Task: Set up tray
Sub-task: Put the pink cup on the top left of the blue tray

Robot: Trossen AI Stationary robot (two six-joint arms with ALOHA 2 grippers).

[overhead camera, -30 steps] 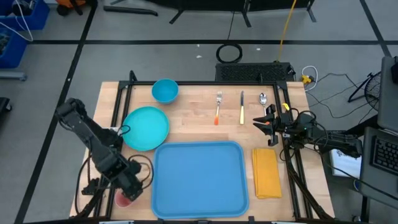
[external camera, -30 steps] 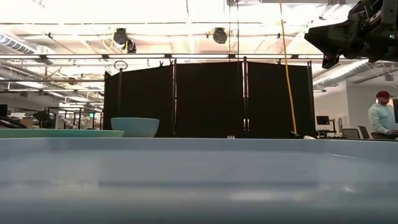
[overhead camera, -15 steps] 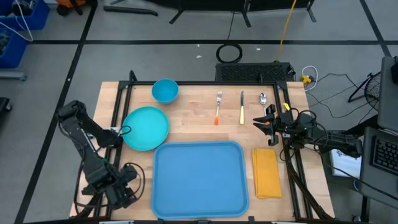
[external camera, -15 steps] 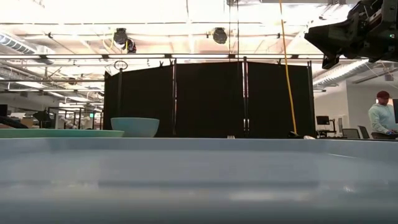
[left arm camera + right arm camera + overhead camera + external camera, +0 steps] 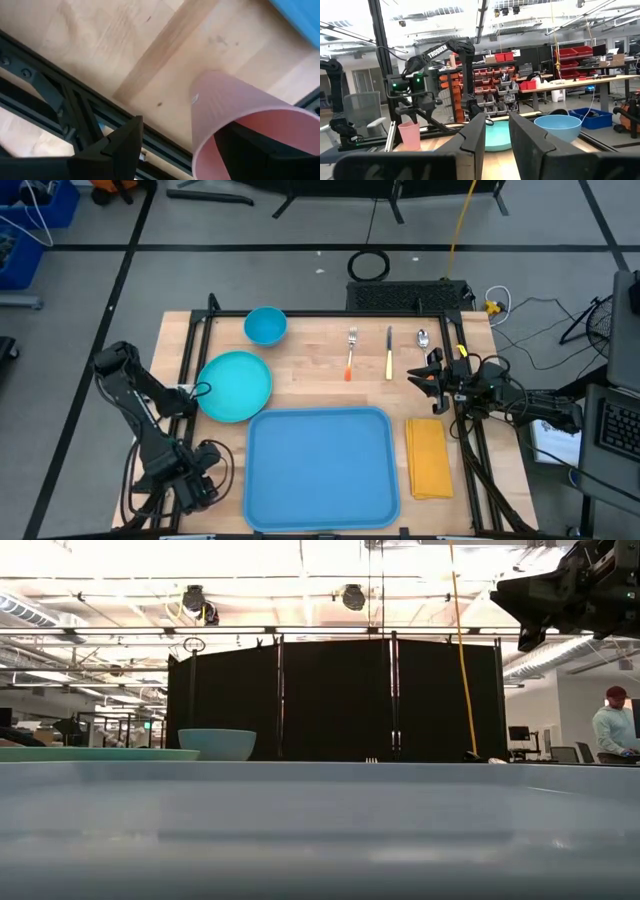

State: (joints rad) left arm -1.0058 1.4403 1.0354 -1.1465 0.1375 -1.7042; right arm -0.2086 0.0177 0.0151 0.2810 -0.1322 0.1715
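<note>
**Cup under the left gripper, tray bare**

Left gripper (image 5: 190, 490) hangs over the near left corner of the desk (image 5: 310, 355), beside the tray (image 5: 320, 465). Its fingers (image 5: 120, 145) stand wide, and a pink cup (image 5: 240, 125) sits between them, not yet clamped. The right-wrist view shows the cup (image 5: 411, 135) upright under that gripper.

Right gripper (image 5: 428, 375) waits above the desk's right side, near the spoon (image 5: 423, 338); fingers (image 5: 472, 135) a narrow gap apart, holding nothing.

Step, as I read it: reaching down to grasp the cup. Next move likely calls for closing the fingers on its wall and lifting it.

Tray: large, flat, light blue, rounded corners, raised rim; lies at the near middle of the desk, nothing on it. Plate (image 5: 235, 385), bowl (image 5: 265, 326), fork (image 5: 351, 352), knife (image 5: 389, 352) and napkin (image 5: 430, 458) lie around it.
</note>
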